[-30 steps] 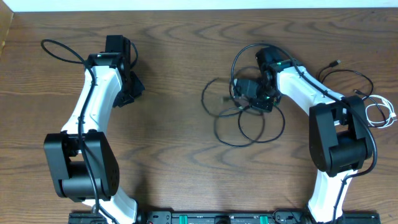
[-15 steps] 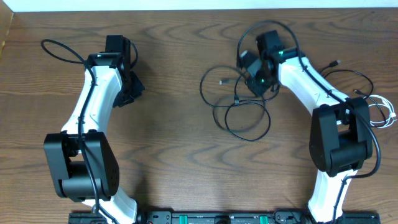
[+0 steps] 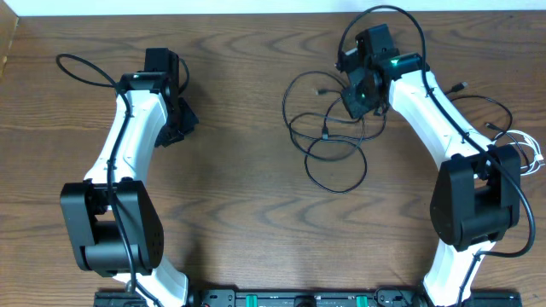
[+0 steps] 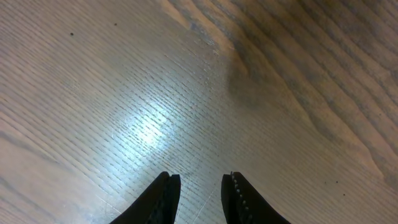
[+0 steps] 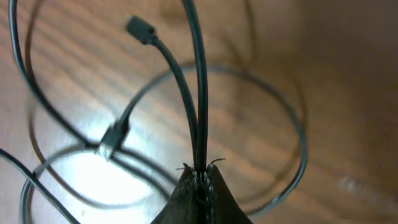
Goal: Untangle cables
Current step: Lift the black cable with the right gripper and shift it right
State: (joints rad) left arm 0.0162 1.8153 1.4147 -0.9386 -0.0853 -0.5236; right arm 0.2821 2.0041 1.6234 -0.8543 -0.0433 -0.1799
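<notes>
- Where the right gripper (image 3: 362,88) meets the black cable (image 3: 334,166), the wrist hides the pinch from above. The right wrist view shows the fingertips (image 5: 188,194) pressed tight on two strands of it, and one of these runs out of frame at the top.
- Blur softens the far loops in that view. One plug (image 5: 138,28) shows on a raised strand, and another (image 5: 113,140) sits lower among the loops.
- From above, the cable's loops spread over the table (image 3: 256,196) to the left of and below the gripper, just right of the middle. How the strands cross under the gripper cannot be told.
- The white cable (image 3: 522,152) lies at the right edge, partly behind the right arm's elbow (image 3: 473,192).
- A thin black strand (image 3: 490,104) with its own plug curves just beside it. I cannot tell whether it belongs to the same black cable.
- The left gripper (image 3: 181,126) is well apart from both cables. In the left wrist view only its finger ends show at the bottom edge, a little apart, with nothing between them and bare wood beyond.
- A thicker wire (image 3: 85,70) loops out beside the left arm.
</notes>
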